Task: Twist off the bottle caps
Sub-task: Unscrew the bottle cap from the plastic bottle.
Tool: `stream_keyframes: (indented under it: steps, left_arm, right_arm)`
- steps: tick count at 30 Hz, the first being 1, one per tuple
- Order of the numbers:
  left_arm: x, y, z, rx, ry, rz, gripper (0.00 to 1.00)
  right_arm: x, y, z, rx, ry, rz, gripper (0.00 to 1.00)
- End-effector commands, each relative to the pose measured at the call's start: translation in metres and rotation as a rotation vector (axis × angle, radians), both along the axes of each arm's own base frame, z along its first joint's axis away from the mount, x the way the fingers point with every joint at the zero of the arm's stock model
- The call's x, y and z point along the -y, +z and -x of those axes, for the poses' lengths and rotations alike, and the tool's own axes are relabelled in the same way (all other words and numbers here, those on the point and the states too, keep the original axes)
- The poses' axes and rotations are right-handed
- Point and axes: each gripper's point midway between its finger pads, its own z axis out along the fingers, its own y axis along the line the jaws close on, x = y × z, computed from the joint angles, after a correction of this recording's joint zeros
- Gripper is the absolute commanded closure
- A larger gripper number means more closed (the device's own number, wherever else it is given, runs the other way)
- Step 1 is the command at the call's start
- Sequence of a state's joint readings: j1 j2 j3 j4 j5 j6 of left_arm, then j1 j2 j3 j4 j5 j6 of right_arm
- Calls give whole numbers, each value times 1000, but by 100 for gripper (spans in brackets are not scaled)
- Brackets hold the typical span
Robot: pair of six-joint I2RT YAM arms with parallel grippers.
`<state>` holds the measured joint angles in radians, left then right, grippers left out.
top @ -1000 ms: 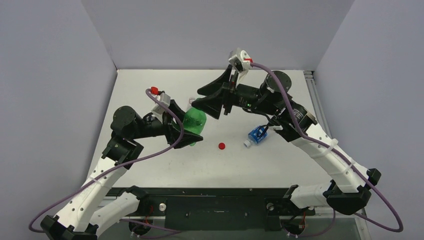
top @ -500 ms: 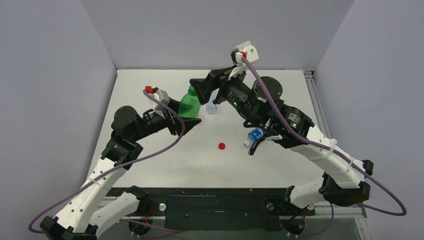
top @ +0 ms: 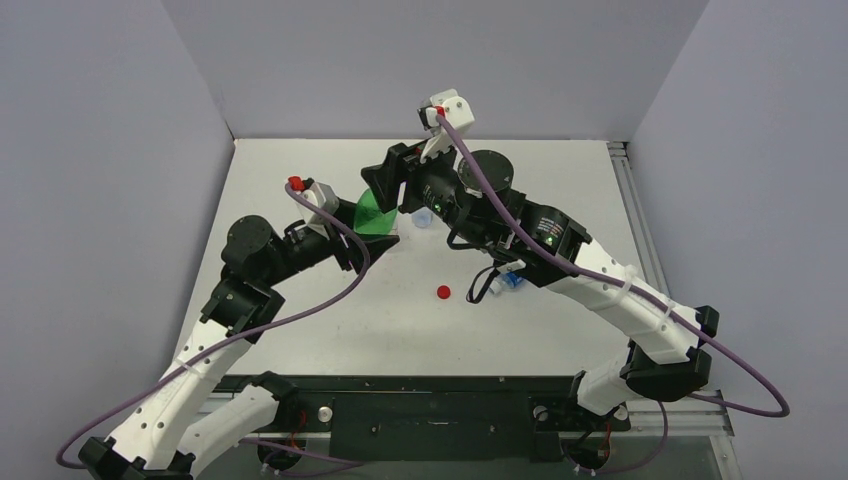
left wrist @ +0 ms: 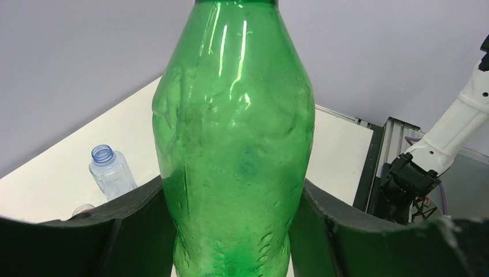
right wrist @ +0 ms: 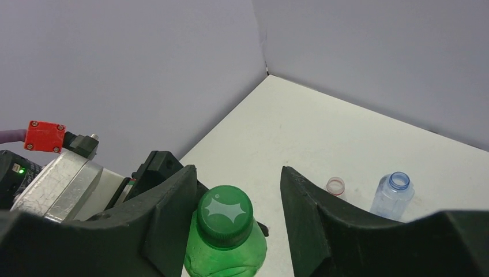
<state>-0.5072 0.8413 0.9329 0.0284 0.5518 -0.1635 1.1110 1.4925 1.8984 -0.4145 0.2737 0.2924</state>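
The green bottle (left wrist: pixel 236 150) is held above the table, upright with its neck up, about eleven o'clock from centre. The left gripper (left wrist: pixel 233 190) is clamped on its belly. The right gripper (right wrist: pixel 237 173) straddles the green cap (right wrist: pixel 225 213), fingers parted and not pinching it. An uncapped clear bottle (right wrist: pixel 392 193) stands at the green one's three o'clock. A red cap (top: pixel 443 292) lies at its five.

Soft, even light falls from above, and all three views are bright and in good focus. On the counter (top: pixel 560 330) only faint grey shadows lie under the arms. In the left wrist view, narrow white glare streaks run down the green bottle (left wrist: pixel 236 144) near 12 o'clock. The side walls look greyer than the counter.
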Motion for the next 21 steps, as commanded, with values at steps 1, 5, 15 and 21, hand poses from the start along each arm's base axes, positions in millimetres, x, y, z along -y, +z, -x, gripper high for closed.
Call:
stream_keyframes:
  steps: [1,5,15,21]
  left_arm:
    - [-3,14,1,61,17,24,100]
    - [-4,15,1,64,19,26,100]
    - [-5,20,-2,64,38,36,100]
    - [-4,23,2,62,22,48,100]
  right_arm:
    - [-6,23,5,-4,54,-93,50]
    - [-10,21,5,-15,78,-99,55]
    - [-17,16,8,-23,127,-79,77]
    - [-7,24,7,-1,119,-101,100]
